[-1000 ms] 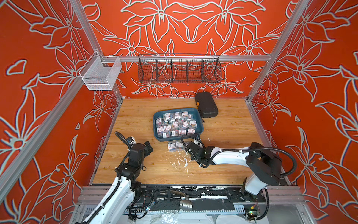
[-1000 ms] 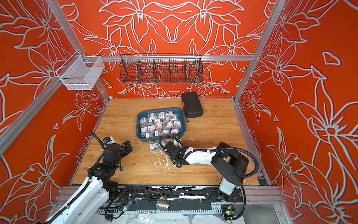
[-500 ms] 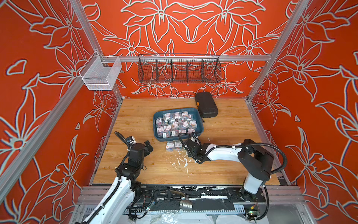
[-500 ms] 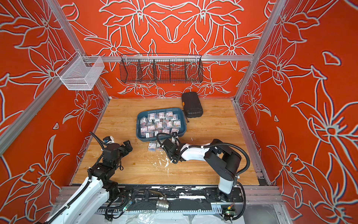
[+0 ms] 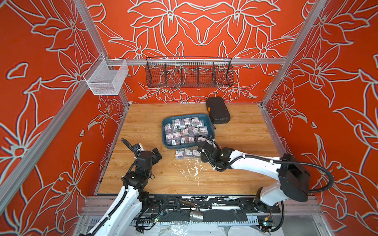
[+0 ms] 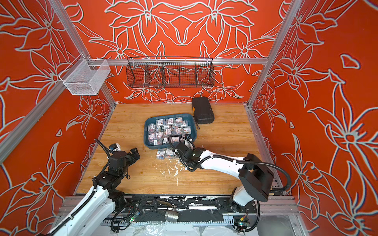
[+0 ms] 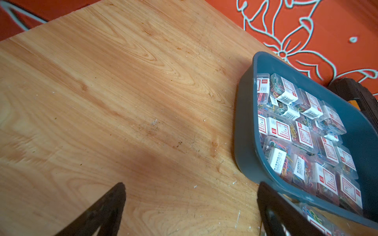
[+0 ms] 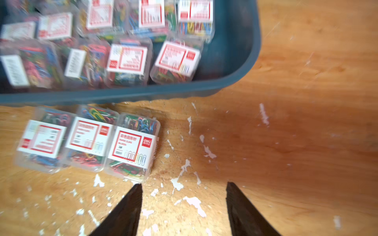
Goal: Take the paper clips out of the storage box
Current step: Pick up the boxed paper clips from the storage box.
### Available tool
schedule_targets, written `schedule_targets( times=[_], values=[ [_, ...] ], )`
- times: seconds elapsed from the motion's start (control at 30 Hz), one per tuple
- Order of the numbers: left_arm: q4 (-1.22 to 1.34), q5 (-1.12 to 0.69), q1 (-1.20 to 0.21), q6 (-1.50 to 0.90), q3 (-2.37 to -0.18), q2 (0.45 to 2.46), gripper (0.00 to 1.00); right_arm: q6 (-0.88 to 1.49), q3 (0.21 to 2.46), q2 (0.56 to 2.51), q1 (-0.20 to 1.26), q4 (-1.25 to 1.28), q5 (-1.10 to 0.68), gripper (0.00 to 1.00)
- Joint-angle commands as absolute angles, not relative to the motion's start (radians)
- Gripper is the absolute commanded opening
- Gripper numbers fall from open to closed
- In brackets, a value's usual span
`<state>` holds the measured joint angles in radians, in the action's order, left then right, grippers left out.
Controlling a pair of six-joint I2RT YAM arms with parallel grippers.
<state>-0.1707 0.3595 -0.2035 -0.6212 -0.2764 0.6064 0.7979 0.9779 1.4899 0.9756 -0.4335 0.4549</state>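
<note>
Resting outside storage box (image 8: 131, 96): three paper clips (image 8: 88, 139); right jaws parted.

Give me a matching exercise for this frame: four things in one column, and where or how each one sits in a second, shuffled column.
Things:
1. black hard case
2. row of three boxes of paper clips
3. black wire basket
4. left gripper

Places or states:
A. hangs from the rail above the table
B. open, empty, over bare wood
C. on the table, just outside the storage box's near wall
D. on the table, by the storage box's far corner

Pairs: 1-D, 2-C, 3-A, 4-B
</note>
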Motion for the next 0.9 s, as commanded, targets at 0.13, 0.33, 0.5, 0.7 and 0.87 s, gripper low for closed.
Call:
schedule_targets(
  times=[0.13, 0.33, 0.5, 0.7, 0.87],
  values=[
    [-0.160, 0.373, -0.200, -0.622, -0.289, 0.625, 0.97, 0.732, 0.907, 1.280, 0.968, -0.358, 0.574, 0.80],
    [-0.166, 0.374, -0.199, -0.624, -0.292, 0.629, 0.97, 0.588, 0.822, 1.116, 0.916, -0.163, 0.469, 0.96],
    [-0.179, 0.380, -0.200, -0.633, -0.294, 0.624, 0.97, 0.560, 0.917, 1.158, 0.835, -0.235, 0.443, 0.98],
    [-0.187, 0.392, -0.200, -0.641, -0.291, 0.612, 0.97, 0.444, 1.096, 1.350, 0.784, -0.240, 0.429, 0.84],
    [-0.173, 0.387, -0.200, -0.635, -0.293, 0.626, 0.98, 0.398, 1.294, 1.575, 0.710, -0.273, 0.302, 0.76]
  ],
)
